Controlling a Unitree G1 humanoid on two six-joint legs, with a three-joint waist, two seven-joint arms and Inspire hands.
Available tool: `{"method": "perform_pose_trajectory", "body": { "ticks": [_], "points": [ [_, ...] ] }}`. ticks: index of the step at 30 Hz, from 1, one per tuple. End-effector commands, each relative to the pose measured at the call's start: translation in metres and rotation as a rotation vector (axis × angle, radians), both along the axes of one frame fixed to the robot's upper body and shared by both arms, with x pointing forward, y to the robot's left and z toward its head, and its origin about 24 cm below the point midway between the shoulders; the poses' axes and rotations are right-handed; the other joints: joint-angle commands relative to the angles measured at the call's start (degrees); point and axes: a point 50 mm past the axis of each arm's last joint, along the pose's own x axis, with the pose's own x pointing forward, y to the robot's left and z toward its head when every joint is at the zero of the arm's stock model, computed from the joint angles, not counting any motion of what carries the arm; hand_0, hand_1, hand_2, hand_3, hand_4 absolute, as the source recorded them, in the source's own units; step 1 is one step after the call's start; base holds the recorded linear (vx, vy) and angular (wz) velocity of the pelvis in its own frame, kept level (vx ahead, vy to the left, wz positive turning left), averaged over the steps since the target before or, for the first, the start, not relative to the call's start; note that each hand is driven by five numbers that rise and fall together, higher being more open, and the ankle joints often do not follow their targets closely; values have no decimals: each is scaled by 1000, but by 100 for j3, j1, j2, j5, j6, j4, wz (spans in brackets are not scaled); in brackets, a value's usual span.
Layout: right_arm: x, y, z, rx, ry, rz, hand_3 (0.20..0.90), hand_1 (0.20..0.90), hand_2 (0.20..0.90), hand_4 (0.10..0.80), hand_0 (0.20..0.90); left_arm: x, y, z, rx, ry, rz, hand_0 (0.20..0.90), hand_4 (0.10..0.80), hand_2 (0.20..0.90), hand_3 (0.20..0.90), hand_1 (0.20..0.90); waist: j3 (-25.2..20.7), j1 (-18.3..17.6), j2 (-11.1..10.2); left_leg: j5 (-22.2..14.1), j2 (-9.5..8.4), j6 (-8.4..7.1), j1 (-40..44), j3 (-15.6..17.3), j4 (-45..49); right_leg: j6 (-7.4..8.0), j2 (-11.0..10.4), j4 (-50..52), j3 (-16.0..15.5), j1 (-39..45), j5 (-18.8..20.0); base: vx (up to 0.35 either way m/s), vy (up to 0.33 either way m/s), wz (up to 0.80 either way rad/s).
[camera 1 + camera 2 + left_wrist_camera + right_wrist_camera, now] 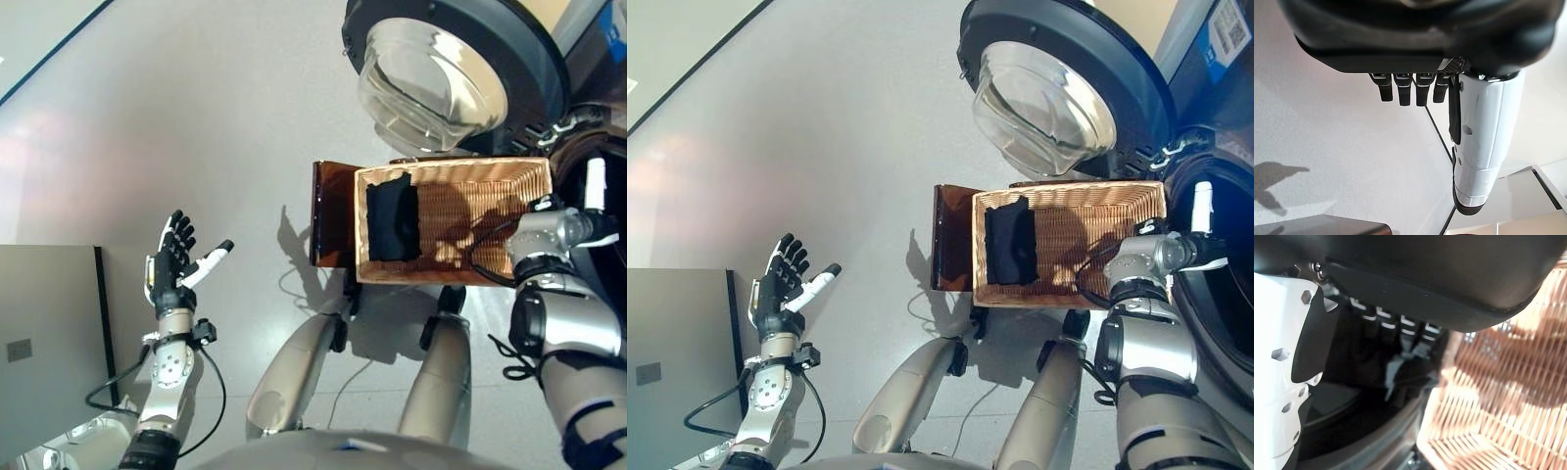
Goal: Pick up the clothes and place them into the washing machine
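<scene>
A black garment (pixel 394 217) lies in the left half of a wicker basket (pixel 490 176) in front of me. The washing machine stands at the right with its round glass door (pixel 441 69) swung open above the basket. My right hand (pixel 1202 206) reaches past the basket's right end to the dark drum opening (pixel 1220 294). In the right wrist view its fingers (pixel 1400 325) point straight into the drum with nothing gripped. A pale shape (pixel 1395 373) shows beyond them, too dim to identify. My left hand (pixel 174 262) is raised at the lower left over the floor, open and empty.
A brown stand under the basket juts out past its left end. A grey cabinet (pixel 49 333) fills the lower left corner beside my left arm. Bare grey floor (pixel 196 117) spreads across the upper left.
</scene>
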Motion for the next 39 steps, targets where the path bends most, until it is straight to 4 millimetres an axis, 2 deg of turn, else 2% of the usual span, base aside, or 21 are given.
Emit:
{"method": "perform_pose_trajectory", "body": {
  "ticks": [1, 2, 3, 4, 5, 6, 7, 8, 9, 10, 11, 13, 14, 17, 21, 25, 29, 37, 38, 39],
  "points": [
    [2, -21, 114, -441, -285, 15, 900, 900, 900, 800, 900, 0, 27, 26, 58, -146, 76, 900, 800, 900, 900, 900, -608, 121, -53, -158, -4, -265, -260, -65, 10, -261, 273, -182, -363, 557, -312, -29, -15, -7],
    [7, -10, 82, -383, -237, 53, 900, 900, 900, 800, 900, 0, 25, 24, 45, -144, 78, 900, 800, 900, 900, 900, -585, 113, -73, -166, 2, -247, -236, -71, -5, -249, 280, -234, -375, 602, -283, 0, 0, 0],
    [6, -10, 80, -380, -235, 53, 900, 900, 900, 800, 900, 0, 26, 24, 49, -142, 78, 900, 800, 900, 900, 900, -592, 113, -87, -166, 3, -247, -226, -75, -7, -249, 281, -242, -381, 617, -281, -37, -8, 2],
    [9, 1, 51, -333, -176, 92, 900, 900, 900, 800, 900, 1, 25, 23, 42, -140, 78, 900, 800, 900, 900, 900, -548, 91, -108, -167, 14, -237, -219, -69, 10, -246, 291, -261, -379, 646, -259, 0, 0, 0],
    [9, 1, 50, -330, -175, 93, 900, 900, 900, 800, 900, 0, 25, 23, 45, -138, 79, 900, 800, 900, 900, 900, -552, 87, -122, -168, 13, -237, -209, -72, 10, -245, 291, -267, -383, 661, -259, -33, 8, -2],
    [8, 12, 25, -279, -141, 112, 900, 900, 900, 800, 900, 0, 26, 21, 34, -133, 89, 900, 800, 900, 900, 900, -529, 78, -149, -168, 19, -229, -199, -68, 15, -247, 302, -300, -397, 684, -238, 0, 0, 0],
    [8, 13, 24, -279, -141, 112, 900, 900, 900, 800, 900, 0, 26, 21, 34, -133, 90, 900, 800, 900, 900, 900, -529, 77, -151, -168, 19, -229, -197, -68, 14, -247, 302, -302, -397, 686, -237, 0, 0, 0],
    [6, 25, -2, -220, -101, 130, 900, 900, 900, 800, 900, 0, 24, 19, 31, -127, 88, 900, 800, 900, 900, 900, -497, 57, -181, -172, 28, -218, -199, -69, 31, -256, 318, -318, -401, 701, -225, 0, 0, 0],
    [4, 33, -19, -192, -64, 151, 900, 900, 900, 800, 900, -1, 24, 18, 23, -121, 95, 900, 800, 900, 900, 900, -492, 55, -209, -175, 36, -212, -196, -68, 44, -256, 322, -315, -406, 706, -215, 0, 0, 0],
    [4, 34, -20, -190, -63, 152, 900, 900, 900, 800, 900, -1, 24, 17, 24, -120, 95, 900, 800, 900, 900, 900, -499, 52, -218, -177, 36, -212, -195, -66, 47, -256, 322, -314, -405, 706, -216, 96, -22, 3],
    [-1, 45, -41, -144, -30, 170, 900, 900, 900, 800, 900, -2, 22, 16, 20, -117, 93, 900, 800, 900, 900, 900, -511, 21, -276, -333, 18, -223, -157, -111, 82, -234, 318, -291, -358, 755, -361, 95, -18, 3],
    [-9, 58, -70, -81, 37, 196, 900, 900, 900, 800, 900, -3, 20, 16, 21, -114, 88, 900, 800, 900, 900, 900, -471, 7, -314, -217, 44, -193, -215, -74, 119, -266, 322, -302, -404, 732, -237, 0, 0, 0],
    [-9, 59, -70, -81, 36, 197, 900, 900, 900, 800, 900, -3, 20, 16, 21, -113, 89, 900, 800, 900, 900, 900, -512, 1, -344, -354, 22, -215, -163, -111, 121, -236, 323, -297, -352, 783, -365, -14, 12, 3],
    [-12, 65, -81, -23, 38, 181, 900, 900, 900, 800, 900, -4, 20, 18, 20, -128, 93, 900, 800, 900, 900, 900, -485, 7, -334, -340, 27, -199, -259, -70, 206, -255, 327, -281, -337, 721, -323, 9, 8, -4],
    [-13, 68, -81, 17, -19, 144, 900, 900, 900, 800, 900, -6, 22, 19, 24, -129, 99, 900, 800, 900, 900, 900, -496, 1, -321, -403, 45, -200, -341, -40, 285, -263, 362, -222, -282, 628, -369, -12, 13, -7],
    [-18, 62, -79, 41, -54, 75, 900, 900, 900, 800, 900, -11, 23, 13, 16, -104, 109, 900, 800, 900, 900, 900, -496, -18, -267, -436, 62, -196, -370, 0, 332, -270, 379, -179, -224, 572, -387, 5, 7, -4],
    [-19, 50, -68, 29, -82, 25, 900, 900, 900, 800, 900, -13, 24, 11, 14, -91, 107, 900, 800, 900, 900, 900, -478, -19, -157, -439, 70, -197, -383, 33, 350, -277, 381, -153, -168, 558, -418, 20, 5, -6],
    [-18, 22, -34, -44, -127, -59, 900, 900, 900, 800, 900, -14, 17, 7, 9, -74, 58, 900, 800, 900, 900, 900, -477, -18, 123, -388, 58, -214, -327, 98, 241, -258, 351, -199, -93, 533, -446, 10, 16, -7],
    [-18, 18, -28, -61, -136, -71, 900, 900, 900, 800, 900, -14, 16, 8, 13, -77, 52, 900, 800, 900, 900, 900, -440, -14, 188, -238, 84, -193, -379, 148, 211, -281, 356, -205, -129, 466, -319, -78, 9, -8],
    [-18, 12, -20, -75, -148, -86, 900, 900, 900, 800, 900, -14, 16, 8, 16, -76, 49, 900, 800, 900, 900, 900, -440, -12, 228, -236, 77, -207, -376, 155, 204, -279, 340, -208, -112, 461, -345, 20, -13, -6]
  ]
}}
